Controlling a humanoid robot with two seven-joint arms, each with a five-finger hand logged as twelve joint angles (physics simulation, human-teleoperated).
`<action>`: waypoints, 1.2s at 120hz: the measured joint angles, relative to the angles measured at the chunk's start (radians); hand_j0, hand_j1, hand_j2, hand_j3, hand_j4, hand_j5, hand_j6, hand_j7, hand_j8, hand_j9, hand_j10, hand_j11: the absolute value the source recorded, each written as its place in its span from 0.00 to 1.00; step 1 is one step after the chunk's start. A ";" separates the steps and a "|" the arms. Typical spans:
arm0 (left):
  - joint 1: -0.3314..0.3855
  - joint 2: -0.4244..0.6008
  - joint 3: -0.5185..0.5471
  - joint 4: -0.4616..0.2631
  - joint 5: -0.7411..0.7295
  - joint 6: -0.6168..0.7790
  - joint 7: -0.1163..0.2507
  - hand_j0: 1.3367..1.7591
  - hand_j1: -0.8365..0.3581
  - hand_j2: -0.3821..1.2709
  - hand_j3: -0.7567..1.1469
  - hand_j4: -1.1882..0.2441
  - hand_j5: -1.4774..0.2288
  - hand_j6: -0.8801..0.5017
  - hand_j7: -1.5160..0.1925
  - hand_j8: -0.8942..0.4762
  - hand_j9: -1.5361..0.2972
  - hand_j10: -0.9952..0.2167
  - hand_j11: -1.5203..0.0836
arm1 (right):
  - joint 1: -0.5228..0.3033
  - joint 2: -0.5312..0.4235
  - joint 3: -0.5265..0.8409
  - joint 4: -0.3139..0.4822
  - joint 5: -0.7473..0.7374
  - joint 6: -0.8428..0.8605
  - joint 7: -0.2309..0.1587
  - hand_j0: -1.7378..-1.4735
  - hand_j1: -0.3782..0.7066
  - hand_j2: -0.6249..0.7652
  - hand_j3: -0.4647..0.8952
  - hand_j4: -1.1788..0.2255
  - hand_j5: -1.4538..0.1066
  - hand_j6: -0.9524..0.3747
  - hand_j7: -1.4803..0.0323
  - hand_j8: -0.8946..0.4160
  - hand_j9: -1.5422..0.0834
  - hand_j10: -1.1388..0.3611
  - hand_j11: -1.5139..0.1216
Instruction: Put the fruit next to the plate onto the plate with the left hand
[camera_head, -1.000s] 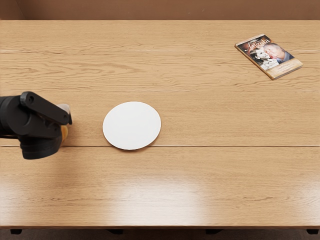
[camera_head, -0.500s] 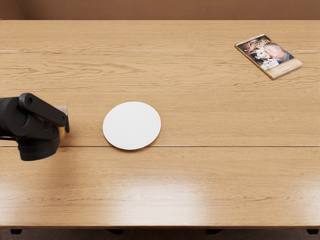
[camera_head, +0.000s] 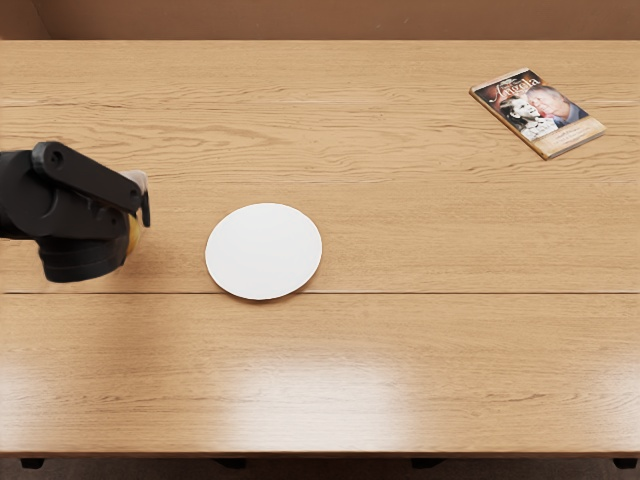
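Note:
A round white plate (camera_head: 264, 250) lies flat on the wooden table, left of centre. My left hand (camera_head: 112, 214) is black and comes in from the left edge, a short way left of the plate. Its fingers are curled around an orange-yellow fruit (camera_head: 133, 233). Only a thin sliver of the fruit shows at the hand's right side; the rest is hidden behind the hand. A gap of bare wood separates the hand from the plate's left rim. The right arm is out of view.
A book (camera_head: 537, 112) with a picture cover lies at the far right of the table (camera_head: 420, 330), well away from the plate. A seam between table boards runs across just below the plate.
The left hand has risen in the picture and shifted slightly right, and the orange sliver of fruit went with it. Plate and book have stayed put.

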 joint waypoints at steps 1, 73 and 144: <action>-0.002 -0.003 -0.001 0.000 0.001 0.000 0.000 0.75 0.51 0.54 0.40 0.32 0.20 0.33 0.26 0.45 0.25 0.45 0.30 | 0.000 0.000 0.000 0.000 0.000 0.000 0.000 0.30 0.07 0.44 0.34 0.81 0.90 0.69 0.95 0.66 0.92 0.74 0.90; -0.097 -0.170 -0.091 0.021 0.007 0.020 0.000 0.76 0.35 0.78 0.40 0.31 0.23 0.33 0.26 0.40 0.27 0.35 0.30 | 0.000 0.000 0.000 0.000 0.000 0.000 0.000 0.30 0.07 0.44 0.34 0.81 0.90 0.69 0.95 0.66 0.92 0.74 0.90; -0.083 -0.170 -0.235 0.035 0.006 0.022 0.001 0.75 0.34 0.79 0.40 0.31 0.23 0.32 0.27 0.39 0.27 0.34 0.30 | 0.000 0.000 0.000 0.000 0.000 0.000 0.000 0.30 0.07 0.44 0.34 0.81 0.90 0.69 0.95 0.66 0.92 0.74 0.90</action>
